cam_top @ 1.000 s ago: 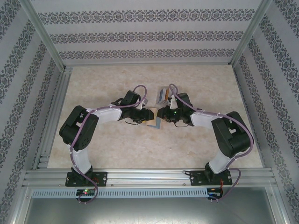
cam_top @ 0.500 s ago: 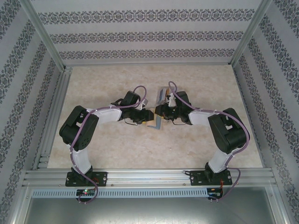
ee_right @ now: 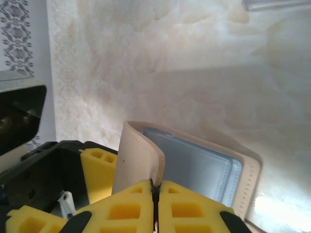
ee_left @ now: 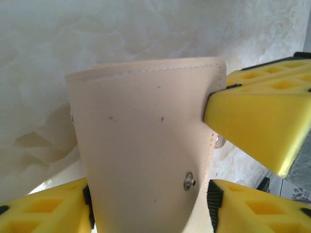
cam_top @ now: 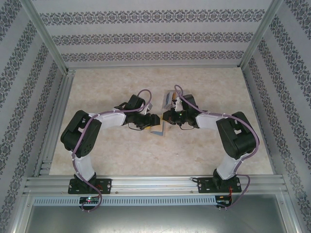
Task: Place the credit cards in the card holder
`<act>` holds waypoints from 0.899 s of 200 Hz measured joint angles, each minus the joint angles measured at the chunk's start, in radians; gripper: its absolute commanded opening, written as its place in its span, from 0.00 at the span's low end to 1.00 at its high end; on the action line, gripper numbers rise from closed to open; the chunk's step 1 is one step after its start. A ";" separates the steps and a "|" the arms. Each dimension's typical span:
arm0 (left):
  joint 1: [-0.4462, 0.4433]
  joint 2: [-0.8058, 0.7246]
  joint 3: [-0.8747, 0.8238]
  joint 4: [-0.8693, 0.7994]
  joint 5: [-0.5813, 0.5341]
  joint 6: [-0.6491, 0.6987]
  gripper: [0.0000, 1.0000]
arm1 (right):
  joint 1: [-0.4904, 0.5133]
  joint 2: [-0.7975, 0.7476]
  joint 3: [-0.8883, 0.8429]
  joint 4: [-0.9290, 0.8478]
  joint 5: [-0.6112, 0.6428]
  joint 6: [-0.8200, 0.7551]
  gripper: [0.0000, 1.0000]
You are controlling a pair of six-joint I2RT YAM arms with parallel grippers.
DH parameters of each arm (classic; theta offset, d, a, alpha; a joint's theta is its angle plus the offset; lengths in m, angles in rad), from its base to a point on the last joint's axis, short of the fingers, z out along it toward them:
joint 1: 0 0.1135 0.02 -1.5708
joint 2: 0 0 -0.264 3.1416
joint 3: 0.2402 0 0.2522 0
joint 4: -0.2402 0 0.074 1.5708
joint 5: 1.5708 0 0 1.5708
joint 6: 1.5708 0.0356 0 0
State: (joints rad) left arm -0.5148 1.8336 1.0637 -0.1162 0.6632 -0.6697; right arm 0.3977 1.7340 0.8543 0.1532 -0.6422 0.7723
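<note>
While the right gripper (ee_right: pixel 154 194) pinches a flap of the tan wallet (ee_right: pixel 194 170), the left gripper (ee_left: pixel 148 208) stands wide, the wallet between its fingers, above a pale marbled table (ee_right: pixel 194 73) with patterned walls (cam_top: pixel 146 39).

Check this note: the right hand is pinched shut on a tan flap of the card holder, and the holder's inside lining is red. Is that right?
Not quite. The inside of the card holder is grey-blue, not red; the right wrist view shows it lying open. The rest stands: the right hand is pinched shut on the holder's tan flap.
</note>
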 measured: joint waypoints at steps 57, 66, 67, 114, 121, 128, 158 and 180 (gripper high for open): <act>0.000 -0.053 0.014 -0.053 -0.037 0.054 0.79 | 0.059 -0.055 0.207 -0.404 0.192 -0.195 0.10; -0.001 -0.063 0.013 -0.053 -0.040 0.058 0.78 | 0.064 -0.056 0.230 -0.447 0.212 -0.210 0.10; -0.001 -0.065 0.013 -0.053 -0.040 0.059 0.78 | 0.065 -0.056 0.233 -0.454 0.215 -0.212 0.10; -0.032 -0.095 -0.021 -0.018 -0.039 0.076 0.78 | 0.097 -0.020 0.326 -0.594 0.274 -0.249 0.13; -0.038 -0.095 -0.031 -0.006 -0.038 0.075 0.79 | 0.106 -0.005 0.340 -0.605 0.283 -0.250 0.14; -0.043 -0.095 -0.042 0.008 -0.036 0.074 0.79 | 0.116 0.009 0.351 -0.611 0.288 -0.251 0.15; -0.049 -0.095 -0.090 0.067 -0.028 0.060 0.80 | 0.130 0.040 0.359 -0.613 0.283 -0.236 0.22; -0.049 -0.095 -0.116 0.113 -0.036 0.051 0.79 | 0.130 0.044 0.359 -0.589 0.244 -0.211 0.25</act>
State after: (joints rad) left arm -0.5640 1.7382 0.9474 -0.0032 0.6273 -0.6182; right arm 0.5282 1.7782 1.2129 -0.4358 -0.3985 0.5617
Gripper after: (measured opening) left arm 0.797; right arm 0.238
